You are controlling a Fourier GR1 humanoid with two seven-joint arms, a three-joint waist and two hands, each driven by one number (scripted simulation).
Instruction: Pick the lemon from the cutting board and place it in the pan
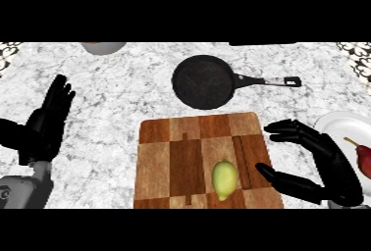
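lemon (225, 180) lies lengthwise on the lower right part of the cutting board (174, 157), not yet gripped. right hand (319, 162) is held just beside it at the board's right edge, fingers (286, 130) and thumb spread wide in a c-shape, nothing held; a gap is seen between thumb tip and lemon. left hand (49, 115) rests open at the view's left, fingers up, well apart from the board. pan (204, 81) sits on the worktop (116, 88) beyond the board's far edge, handle pointing right.

risks from here: the lemon is oval and could be rolled or nudged toward the board's near edge if the thumb arrives first. it could be squeezed out sideways if the closure lands off-centre on the tapered end. the plate (339, 128) with a red pear lies close behind the right wrist and could be bumped on the lift. the pan rim or handle could be clipped on the carry across.
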